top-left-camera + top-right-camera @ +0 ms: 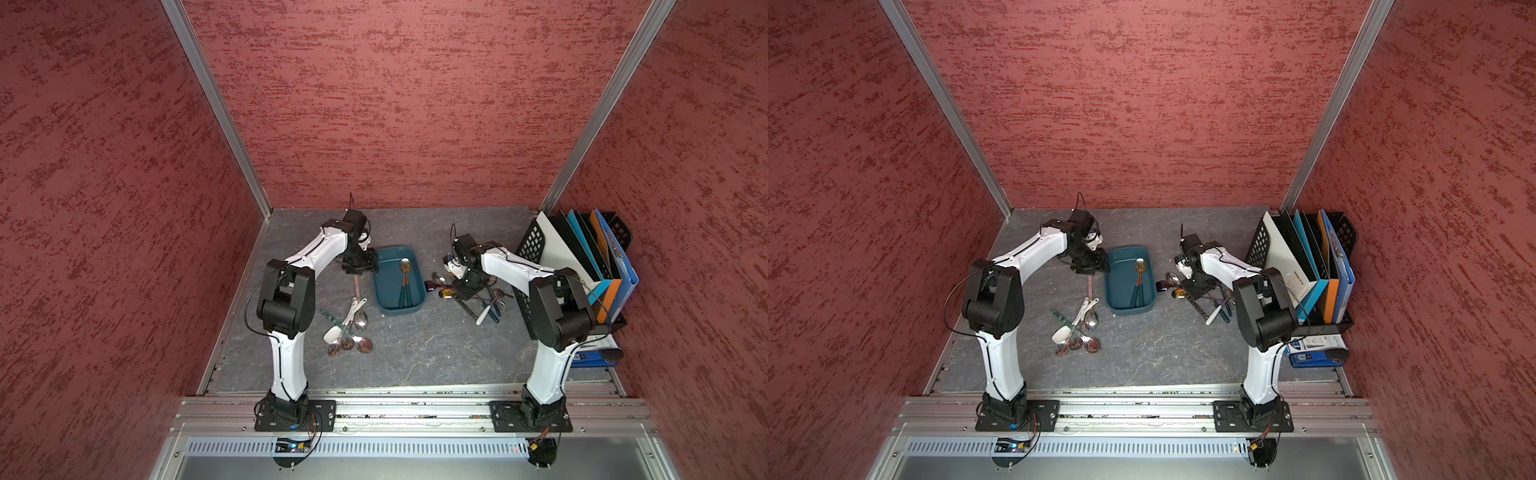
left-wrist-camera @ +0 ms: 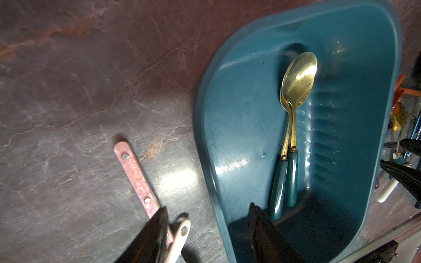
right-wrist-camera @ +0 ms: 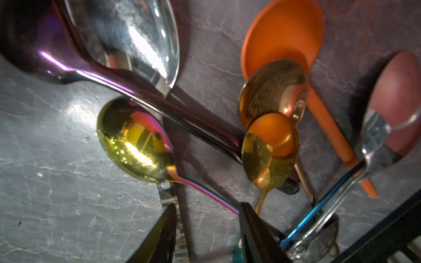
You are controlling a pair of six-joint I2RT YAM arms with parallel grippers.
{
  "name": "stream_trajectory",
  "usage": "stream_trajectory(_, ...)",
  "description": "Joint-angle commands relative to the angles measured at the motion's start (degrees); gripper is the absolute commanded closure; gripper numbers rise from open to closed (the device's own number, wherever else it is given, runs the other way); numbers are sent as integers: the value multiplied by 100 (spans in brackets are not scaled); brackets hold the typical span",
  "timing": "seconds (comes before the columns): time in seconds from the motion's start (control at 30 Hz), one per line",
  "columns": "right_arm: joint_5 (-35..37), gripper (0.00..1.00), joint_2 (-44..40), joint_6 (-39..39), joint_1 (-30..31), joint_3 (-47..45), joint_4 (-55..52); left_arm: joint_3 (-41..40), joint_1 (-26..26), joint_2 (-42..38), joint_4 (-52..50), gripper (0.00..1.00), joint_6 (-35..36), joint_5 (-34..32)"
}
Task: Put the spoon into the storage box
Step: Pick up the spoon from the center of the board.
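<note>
Two gold spoons are seen nested in one storage box, long axes laid 12-to-6 o'clock, bowls toward 12. The left gripper and right gripper are parted.

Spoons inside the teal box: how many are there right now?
2. Both lie on the floor of the storage box, gold bowls overlapping: one green-handled spoon and a second spoon right beside it. None appears hidden underneath.
</note>
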Motion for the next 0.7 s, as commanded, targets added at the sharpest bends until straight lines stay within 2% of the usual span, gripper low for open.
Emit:
stream_trajectory(0.0,224,53,71,-183,-37,-19,69,-75,38,-236,104,40,-6,42)
stream_trajectory(0.2,341,53,162,-205,-52,-81,178,-103,41,-274,110,40,-25,52)
stream_trajectory(0.67,-560,63,261,-206,-47,-433,441,-187,38,-342,136,40,-59,24)
